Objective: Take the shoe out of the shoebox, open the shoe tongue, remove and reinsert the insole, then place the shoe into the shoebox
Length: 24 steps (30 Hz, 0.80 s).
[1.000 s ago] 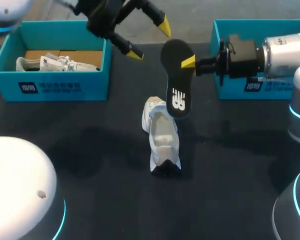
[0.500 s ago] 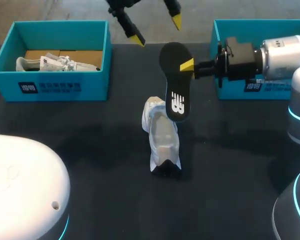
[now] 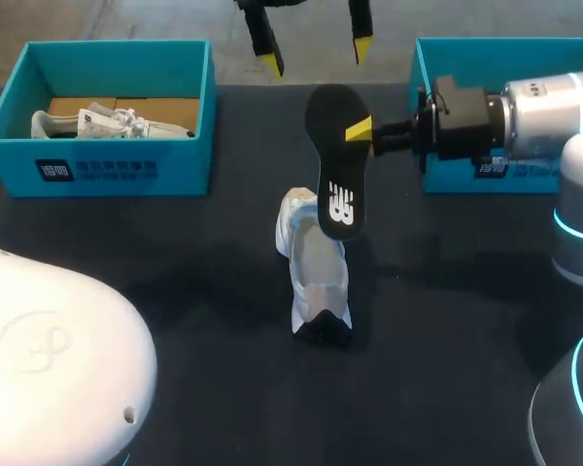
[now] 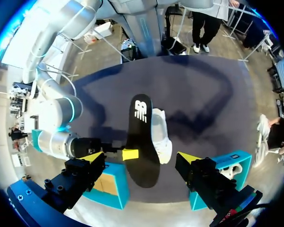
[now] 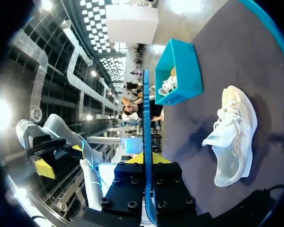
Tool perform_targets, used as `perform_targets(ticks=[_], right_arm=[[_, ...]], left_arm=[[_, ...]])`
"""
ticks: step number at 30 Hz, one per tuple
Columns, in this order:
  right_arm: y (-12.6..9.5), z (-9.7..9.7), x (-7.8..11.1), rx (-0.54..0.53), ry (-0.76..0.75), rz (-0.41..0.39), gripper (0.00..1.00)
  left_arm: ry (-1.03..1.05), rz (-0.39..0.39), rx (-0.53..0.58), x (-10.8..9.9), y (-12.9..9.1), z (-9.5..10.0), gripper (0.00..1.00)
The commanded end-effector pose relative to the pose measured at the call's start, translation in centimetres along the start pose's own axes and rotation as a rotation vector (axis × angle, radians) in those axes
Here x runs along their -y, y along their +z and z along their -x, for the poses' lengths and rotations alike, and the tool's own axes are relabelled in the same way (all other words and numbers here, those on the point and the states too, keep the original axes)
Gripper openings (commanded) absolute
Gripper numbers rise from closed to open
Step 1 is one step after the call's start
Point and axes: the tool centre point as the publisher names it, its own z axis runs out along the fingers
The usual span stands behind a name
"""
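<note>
Well, the shoe (image 3: 316,277) was seen out on the table (image 3: 175,252). The insole (image 3: 335,160) was pinched by one edge in the right gripper (image 3: 361,129) above it, so it could be dropped. The left gripper (image 3: 314,53) was spread wide.

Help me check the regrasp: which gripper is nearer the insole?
Right. The right gripper is shut on the insole, held above the shoe; the left gripper hangs open beyond it, touching nothing.

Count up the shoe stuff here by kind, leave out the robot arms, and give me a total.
White lace-up shoes: 2
Teal cardboard shoeboxes: 2
Black insole: 1
Total: 5
</note>
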Motion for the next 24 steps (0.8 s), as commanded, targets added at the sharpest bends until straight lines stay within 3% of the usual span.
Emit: perform_targets(ticks=[1,24], right_arm=[[0.2,0.1,0.1,-0.005,-0.001,0.005,0.00],[-0.4,0.0,0.1,-0.007,-0.007,0.003,0.00]], left_arm=[[-0.003,0.003,-0.157,0.1,-0.1,0.8,1.00],[0.014,0.040,-0.064,0.2,0.4,1.9,1.00]])
